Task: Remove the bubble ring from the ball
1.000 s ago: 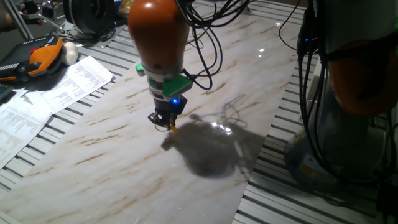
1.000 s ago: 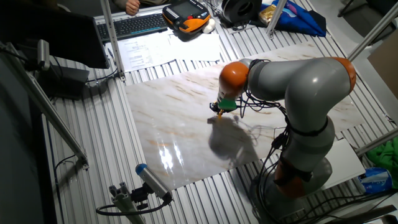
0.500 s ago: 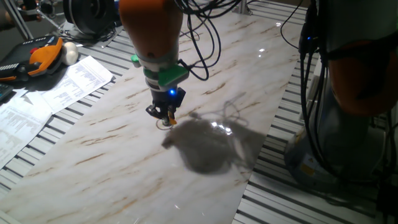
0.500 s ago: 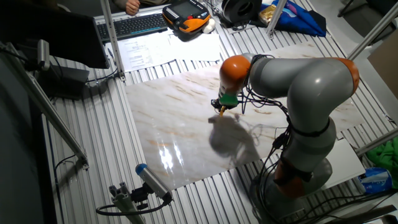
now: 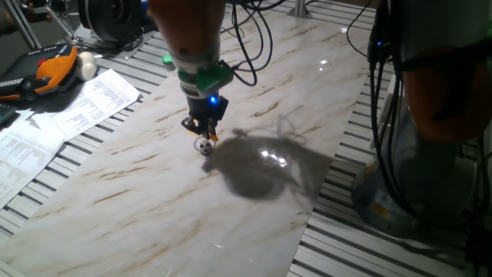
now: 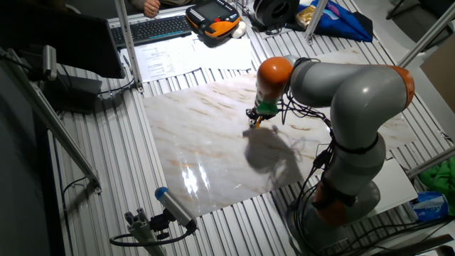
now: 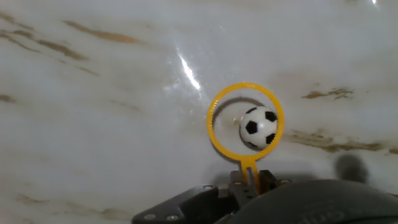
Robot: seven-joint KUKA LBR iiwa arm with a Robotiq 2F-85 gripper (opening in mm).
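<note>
Yellow-orange plastic forms the bubble ring [image 7: 245, 121], a thin loop with a short straight handle, seen from the hand view. Your gripper [image 7: 251, 181] is clamped together on that handle, at the bottom of the picture. The ball [image 7: 259, 127], tiny, white with black patches, sits inside the loop, pressed toward its right side, on the pale marbled table [image 7: 93, 124]. From this angle you cannot tell whether the loop is lying on the table or raised a little above it.

From one fixed view, the gripper [image 5: 204, 132] points straight down near the middle of the table, with the ball [image 5: 205, 145] just under it. From the other fixed view, the gripper [image 6: 255, 119] is only a small dark shape and the ring cannot be made out.

The ring is not yet free of the ball. The likely trouble is dragging it sideways: the ball looks close to the rim, so a sideways pull would probably roll it along with the loop, or flick it off across the smooth table. A straight lift seems safer. The handle is thin and the grip small, so the ring might also twist or slip if the rim catches on the ball.
</note>
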